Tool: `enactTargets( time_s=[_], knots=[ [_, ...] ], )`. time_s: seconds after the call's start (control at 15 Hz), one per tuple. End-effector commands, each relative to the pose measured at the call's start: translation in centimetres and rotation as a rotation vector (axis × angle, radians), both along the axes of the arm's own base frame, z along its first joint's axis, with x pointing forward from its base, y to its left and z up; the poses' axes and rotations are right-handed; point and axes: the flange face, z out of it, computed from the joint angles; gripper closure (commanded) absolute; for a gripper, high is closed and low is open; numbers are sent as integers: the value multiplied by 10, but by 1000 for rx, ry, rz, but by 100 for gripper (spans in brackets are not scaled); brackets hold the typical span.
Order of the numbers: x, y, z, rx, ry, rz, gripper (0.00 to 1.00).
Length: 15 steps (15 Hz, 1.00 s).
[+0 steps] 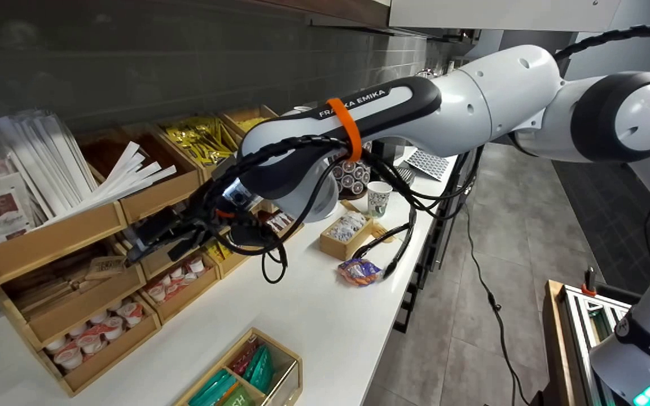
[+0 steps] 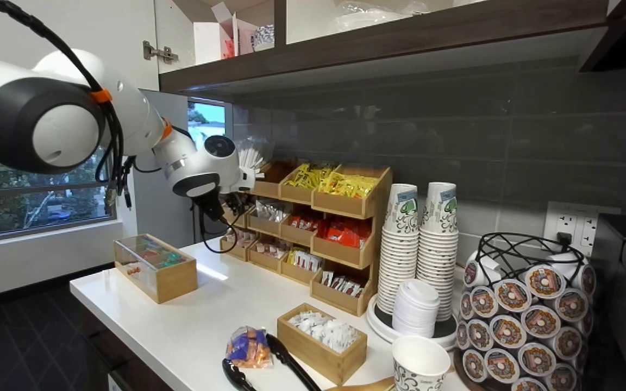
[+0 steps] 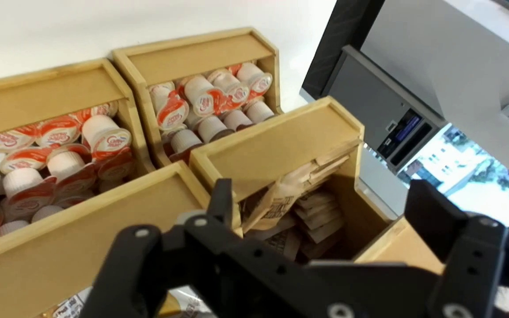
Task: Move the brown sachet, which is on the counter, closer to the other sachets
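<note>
A brown paper sachet (image 3: 276, 201) with dark print leans tilted inside a wooden compartment in the wrist view; it also shows in an exterior view (image 1: 105, 267). Other brown sachets (image 3: 320, 216) lie stacked in the same compartment, beside it. No brown sachet shows on the bare white counter (image 1: 235, 304). My black gripper (image 3: 324, 192) is open and empty, its fingers spread in front of this compartment. In an exterior view the gripper (image 1: 154, 256) is at the organizer's middle row, right of the sachet. The compartment's lower part is hidden behind the gripper in the wrist view.
Creamer-cup bins (image 1: 96, 335) sit below the compartment. White paper packets (image 1: 48, 158) and stirrers stand above it. A tea box (image 1: 263, 361) stands on the counter. A sweetener box (image 2: 321, 339), black tongs (image 2: 291, 361), a snack bag (image 2: 249, 347) and cup stacks (image 2: 399, 250) stand further along.
</note>
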Motion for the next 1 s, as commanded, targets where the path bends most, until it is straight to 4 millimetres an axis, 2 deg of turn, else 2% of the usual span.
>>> enactTargets(
  time_s=[0.0,0.4,0.93],
  knots=[
    [-30,-21,5,-75,78,89,0],
    [-63,-44,11,-164,140,141,0],
    [-100,-63,9,-276,143,165,0]
  ],
)
